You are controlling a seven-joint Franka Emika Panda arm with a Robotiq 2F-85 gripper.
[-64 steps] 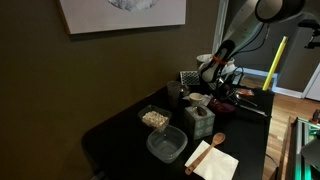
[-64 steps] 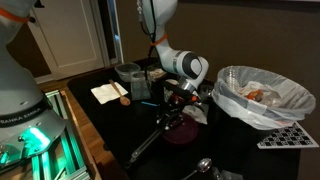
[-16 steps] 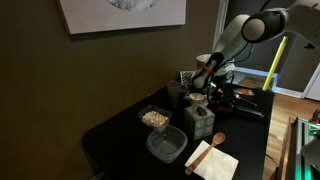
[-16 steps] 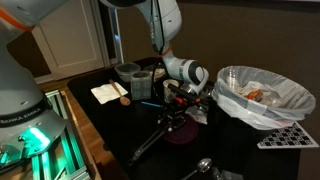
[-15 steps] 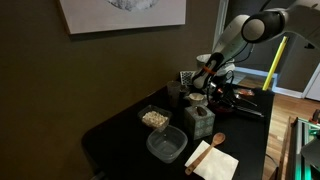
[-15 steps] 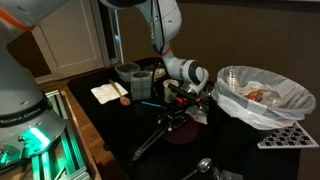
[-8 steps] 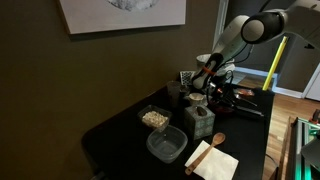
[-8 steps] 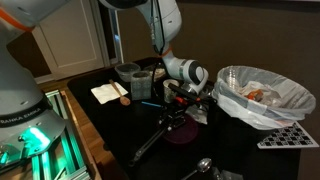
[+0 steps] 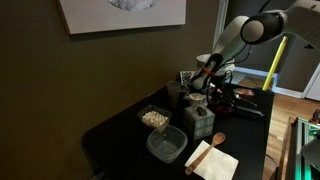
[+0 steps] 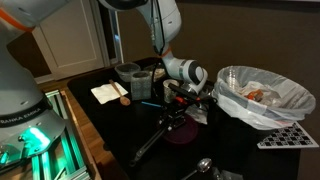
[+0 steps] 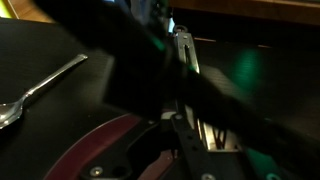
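Compared with a few seconds back, more of the arm's upper links has swung into sight at the top of an exterior view, while the hand (image 9: 205, 87) has barely shifted, low over the worktop (image 10: 105, 125). It hangs just above a dark red plate (image 10: 187, 132), at the upper end of a long pair of metal tongs that slants down toward the worktop's edge. The fingers are most likely closed on the tongs, though the wrist view is blurred and crossed by dark shapes. The tongs look thin, stiff and light, and are probably best taken near their upper end, by the hand. The plate looks rigid, smooth and shallow, and likely slippery at the rim. A metal spoon (image 11: 38, 88) lies near it. The only legible lettering seems to read "FRANKA EMIKA", on a white robot base (image 10: 25, 110).
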